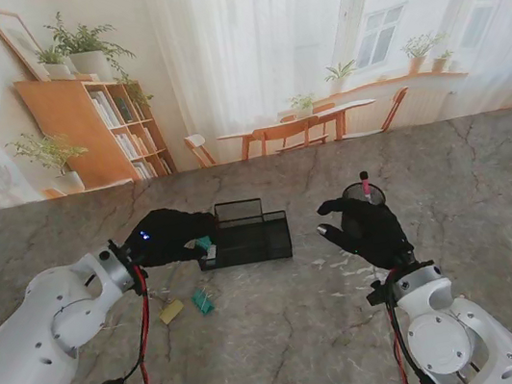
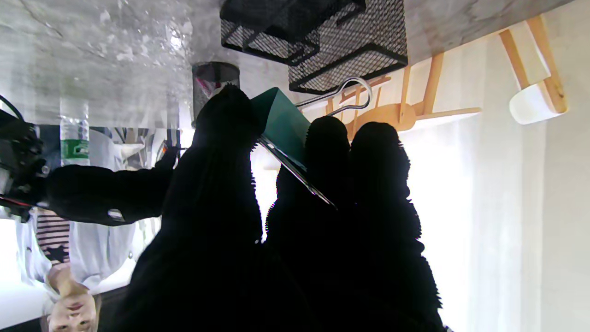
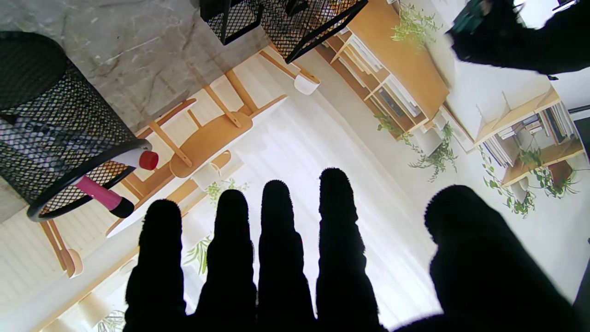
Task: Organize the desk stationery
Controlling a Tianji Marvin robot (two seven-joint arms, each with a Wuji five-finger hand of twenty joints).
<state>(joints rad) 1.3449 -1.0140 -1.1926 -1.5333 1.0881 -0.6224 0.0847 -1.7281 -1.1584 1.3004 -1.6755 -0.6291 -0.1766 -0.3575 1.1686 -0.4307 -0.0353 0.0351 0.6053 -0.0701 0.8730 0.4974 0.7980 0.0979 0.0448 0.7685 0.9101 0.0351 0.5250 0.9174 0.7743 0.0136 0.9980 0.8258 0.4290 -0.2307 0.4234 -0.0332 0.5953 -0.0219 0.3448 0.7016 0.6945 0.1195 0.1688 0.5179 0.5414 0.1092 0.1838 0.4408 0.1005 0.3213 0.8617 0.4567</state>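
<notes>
- Our left hand (image 1: 170,235) is clamped on a green binder clip (image 2: 281,124); thumb one side, two fingers (image 2: 329,147) the other, wire handles poking out past the tips.
- Clip sits right at the left edge of the black mesh organizer (image 1: 243,233), which lies to the right of that hand in the stand view, near the middle of the desk.
- Key relation: organizer's compartments are just right of and slightly farther from us than the clip, so we judge the next move is a short carry rightward over the rim, then release. Left hand is clearly the nearer one for this.
- Clip's long edge looks tilted in the left wrist view; whether it clears the mesh wall we can't tell.
- Our right hand (image 1: 367,228) holds nothing, fingers spread & straight, hovering near the round mesh pen cup (image 1: 366,196), which has a pink marker (image 3: 99,193) w/ black cap in it.
- More left to sort: a second green clip (image 1: 202,302) & a yellow item (image 1: 172,311) lie on the desk (image 1: 290,342), nearer to us than the organizer, closer to the left arm.
</notes>
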